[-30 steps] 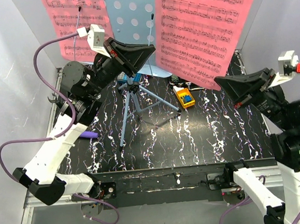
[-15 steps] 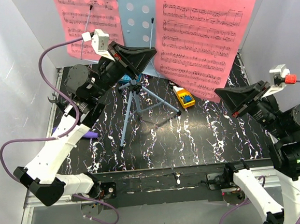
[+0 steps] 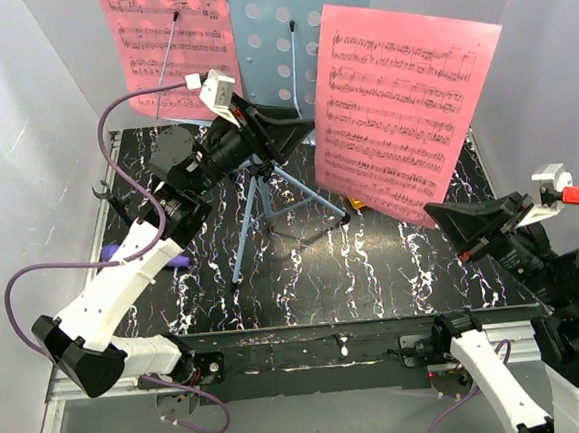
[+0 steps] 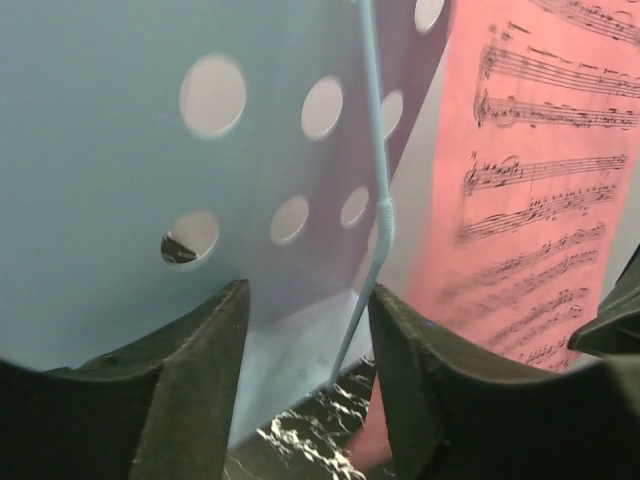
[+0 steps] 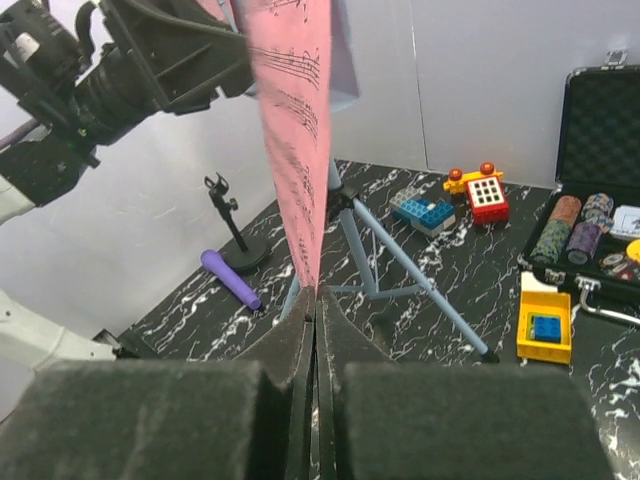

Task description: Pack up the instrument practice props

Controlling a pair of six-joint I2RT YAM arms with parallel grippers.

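Stand (image 3: 269, 53) is upright on the table (image 3: 393, 258), one page (image 3: 165, 36) on its left half. The other page (image 3: 407, 117) hangs clear of it, pinched at its lower edge by the right gripper (image 5: 316, 310): unloading pages looks like the step. The left gripper (image 4: 308, 290), fingers apart, faces the stand's lip. Next, that page wants stowing; the mic (image 5: 232, 280) lies apart on the table.

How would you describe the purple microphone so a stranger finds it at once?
Start at the black white-veined table and its light-blue perforated music stand on tripod legs. Left of those legs, beside the thin black mic stand, lies the purple microphone: a short rod lying flat, unlike both upright stands.
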